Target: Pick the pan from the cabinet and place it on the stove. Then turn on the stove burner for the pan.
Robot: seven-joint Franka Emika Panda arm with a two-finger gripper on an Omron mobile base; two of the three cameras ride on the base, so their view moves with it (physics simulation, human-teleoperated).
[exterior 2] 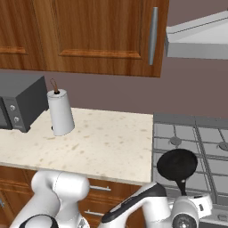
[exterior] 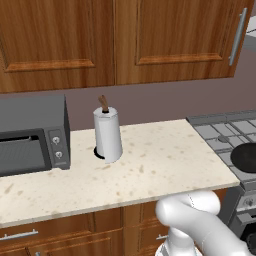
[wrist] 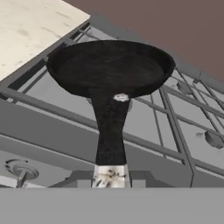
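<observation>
The matte black pan [exterior 2: 177, 164] sits over the front left grate of the grey stove [exterior 2: 202, 133]; I cannot tell whether it rests on the grate or hangs just above it. Its long handle points toward me. My gripper [wrist: 109, 179] is shut on the silvery handle tip, low at the stove's front edge [exterior 2: 192, 214]. In the hand view the pan [wrist: 109, 65] lies straight ahead over the stove grates [wrist: 183, 127], with a front knob [wrist: 19, 168] at lower left. The pan's rim [exterior: 247, 157] shows at the right edge of the left base view. The cabinet [exterior: 175, 40] above has both doors closed.
A paper towel roll [exterior: 107, 135] stands on the speckled counter [exterior: 150, 172], left of the stove. A dark toaster oven [exterior: 30, 135] sits at the far left. A grey range hood [exterior 2: 200, 40] hangs over the stove. Wooden drawers [exterior: 60, 232] run below the counter.
</observation>
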